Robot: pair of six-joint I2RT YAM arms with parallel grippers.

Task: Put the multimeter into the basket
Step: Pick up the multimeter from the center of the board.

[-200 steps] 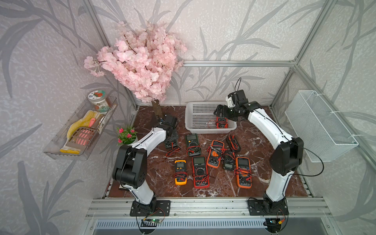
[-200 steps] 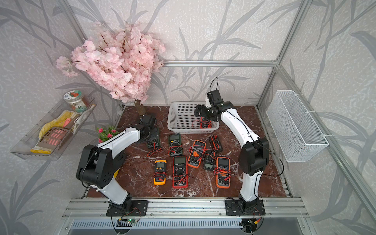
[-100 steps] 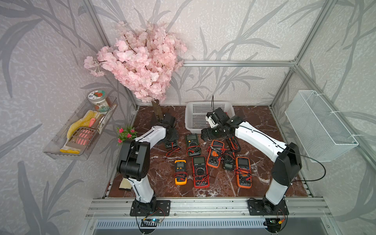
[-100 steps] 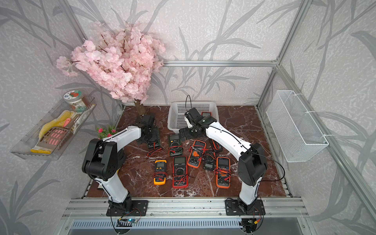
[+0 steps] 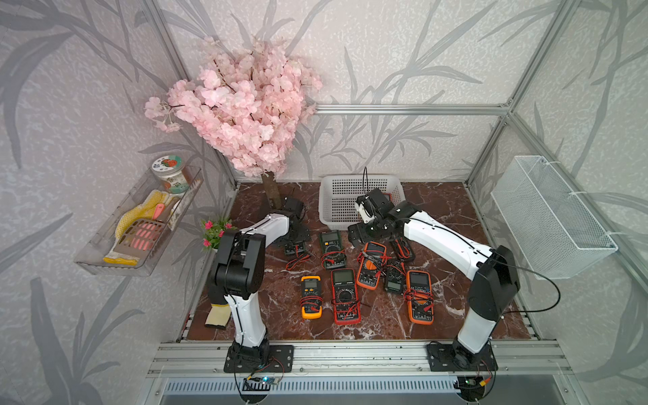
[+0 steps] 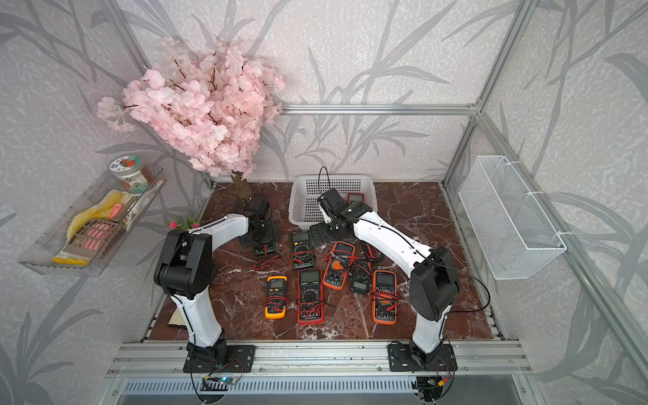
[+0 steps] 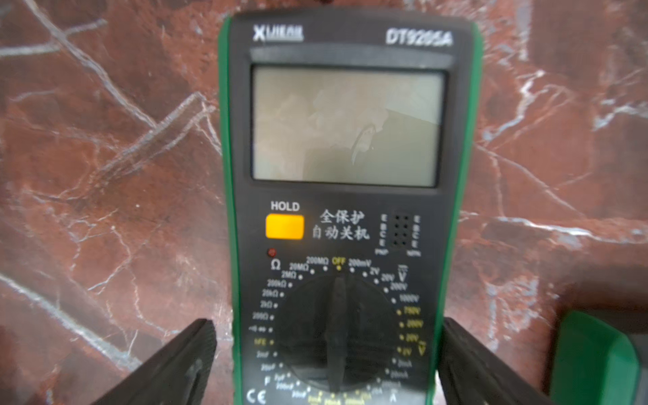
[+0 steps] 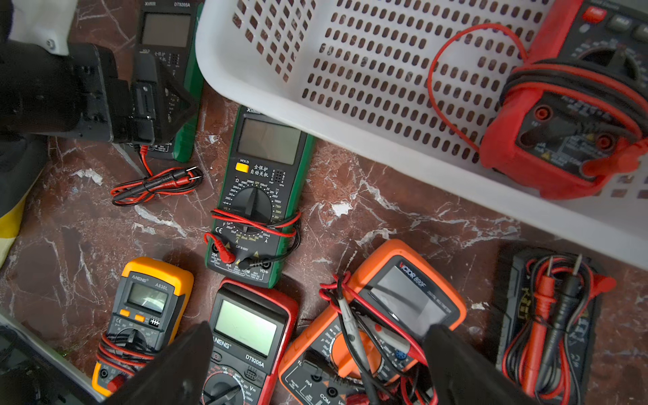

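Note:
A green-edged black multimeter (image 7: 347, 126) lies flat on the red marble table, at the back left in both top views (image 5: 294, 248). My left gripper (image 7: 329, 324) is open and low over it, one finger on each side of its dial end, with small gaps. The white perforated basket (image 5: 336, 196) stands at the back middle, and a red multimeter (image 8: 568, 115) with coiled leads lies inside it. My right gripper (image 8: 321, 328) is open and holds nothing. It hovers in front of the basket's near rim (image 5: 357, 234), above a red meter (image 8: 245, 336) and an orange meter (image 8: 378, 326).
Several more multimeters with red and black leads lie across the table's middle (image 5: 345, 294). A pink blossom tree (image 5: 242, 112) and a small flower pot (image 5: 214, 231) stand at the back left. A white wire-mesh bin (image 5: 550, 214) hangs on the right wall and a clear shelf (image 5: 140, 224) on the left.
My right arm has swung from over the basket down and forward to hover above the table in front of it, leaving the red multimeter inside. My left arm has stayed over the green multimeter, its elbow shifting.

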